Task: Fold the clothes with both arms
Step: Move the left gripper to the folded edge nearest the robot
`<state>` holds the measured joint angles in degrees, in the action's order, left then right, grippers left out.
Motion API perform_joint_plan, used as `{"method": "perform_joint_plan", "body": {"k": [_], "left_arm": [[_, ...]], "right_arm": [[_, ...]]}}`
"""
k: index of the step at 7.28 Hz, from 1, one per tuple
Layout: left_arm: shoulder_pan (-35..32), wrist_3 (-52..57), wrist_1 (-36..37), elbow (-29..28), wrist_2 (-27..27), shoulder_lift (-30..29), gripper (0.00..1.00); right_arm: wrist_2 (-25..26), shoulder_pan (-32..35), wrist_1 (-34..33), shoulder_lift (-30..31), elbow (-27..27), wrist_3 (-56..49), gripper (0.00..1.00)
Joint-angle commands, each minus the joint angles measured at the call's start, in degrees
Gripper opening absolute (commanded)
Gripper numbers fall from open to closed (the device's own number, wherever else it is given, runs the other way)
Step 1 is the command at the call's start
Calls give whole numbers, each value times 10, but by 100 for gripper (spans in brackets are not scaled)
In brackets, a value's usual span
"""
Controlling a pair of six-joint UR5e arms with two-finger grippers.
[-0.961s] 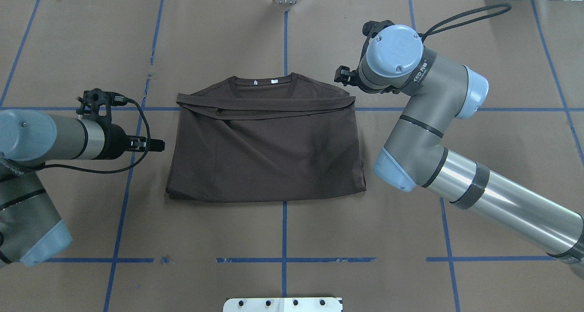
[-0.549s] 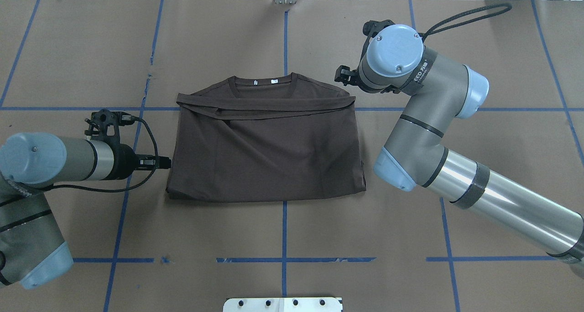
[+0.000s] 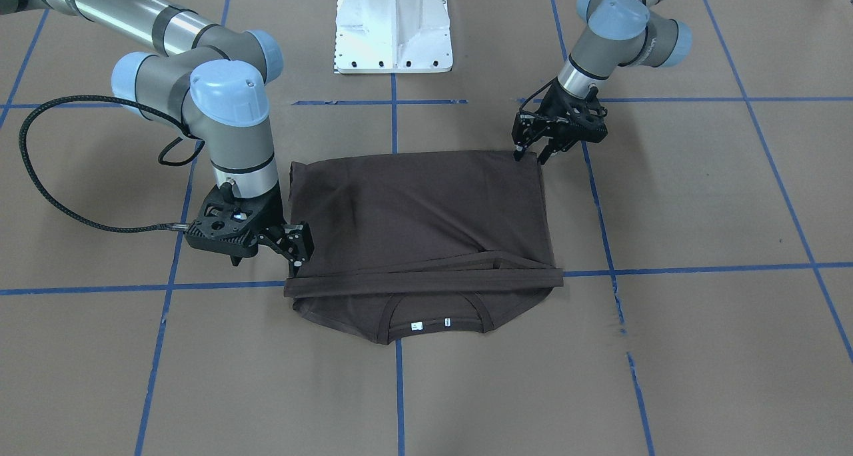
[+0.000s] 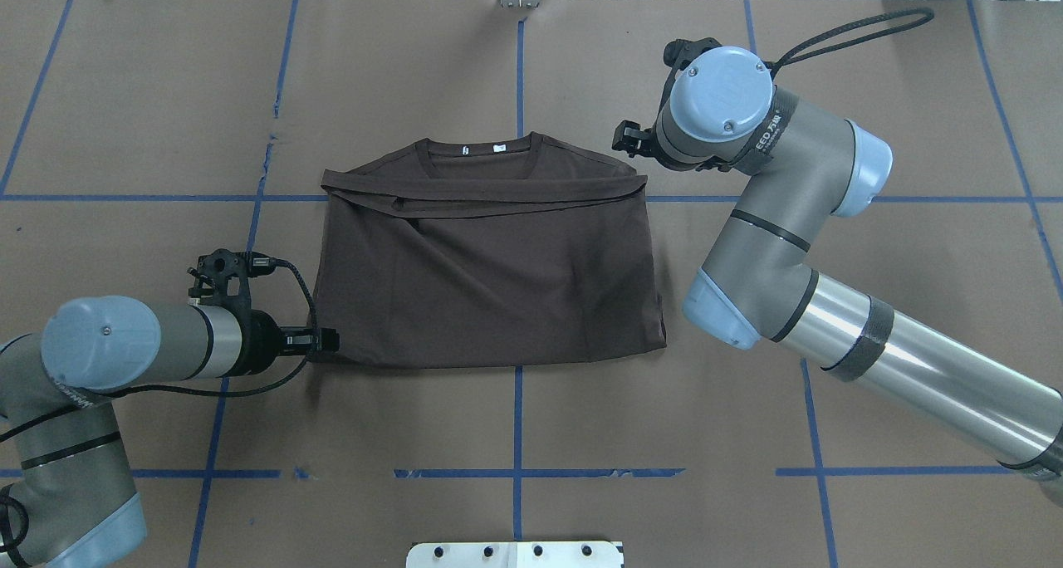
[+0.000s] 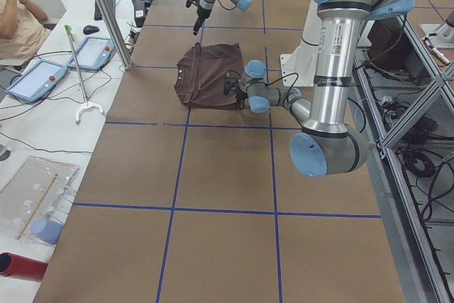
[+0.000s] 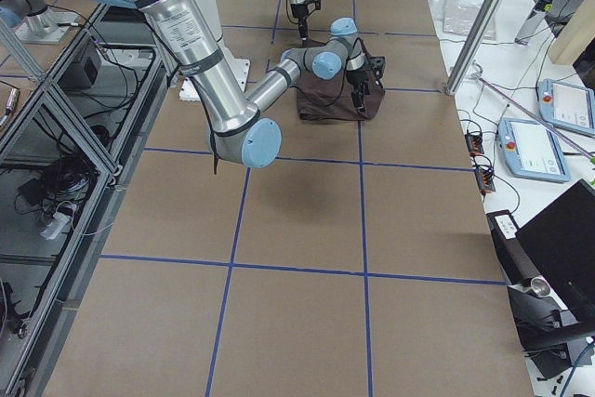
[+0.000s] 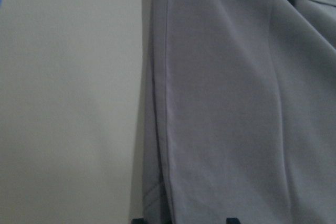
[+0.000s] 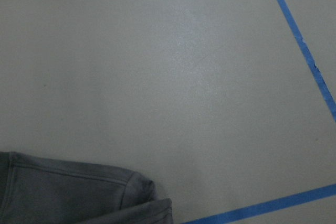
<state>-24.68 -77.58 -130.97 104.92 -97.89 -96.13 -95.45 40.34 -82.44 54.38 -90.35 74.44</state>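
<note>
The dark brown T-shirt lies folded flat at the table's middle, collar and white labels away from the robot. It also shows in the front view. My left gripper is low at the shirt's near left corner, open. In the left wrist view the shirt's hem runs between the two fingertips. My right gripper is open just off the shirt's far right shoulder. The right wrist view shows only the sleeve corner and bare table.
Brown paper with blue tape lines covers the table. The white pedestal base stands at the robot's edge. An operator and tablets are on a side bench beyond the table's far edge.
My left gripper has moved along the shirt's left edge toward the robot and in, down to the near left corner. The right arm has barely shifted.
</note>
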Motion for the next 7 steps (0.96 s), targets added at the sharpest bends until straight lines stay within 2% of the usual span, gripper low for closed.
{"method": "perform_joint_plan", "body": {"k": [1, 2, 5, 6, 7], "left_arm": [[10, -22, 1, 4, 11, 0, 21], [10, -22, 1, 5, 11, 1, 0], [7, -14, 11, 6, 8, 5, 0], [-9, 22, 29, 3, 9, 3, 0], [-58, 90, 49, -4, 9, 0, 0]], "right_arm": [[0, 0, 0, 1, 0, 0, 100], [0, 0, 0, 1, 0, 0, 100], [0, 0, 0, 1, 0, 0, 100], [-1, 0, 0, 1, 0, 0, 100], [-1, 0, 0, 1, 0, 0, 100]]}}
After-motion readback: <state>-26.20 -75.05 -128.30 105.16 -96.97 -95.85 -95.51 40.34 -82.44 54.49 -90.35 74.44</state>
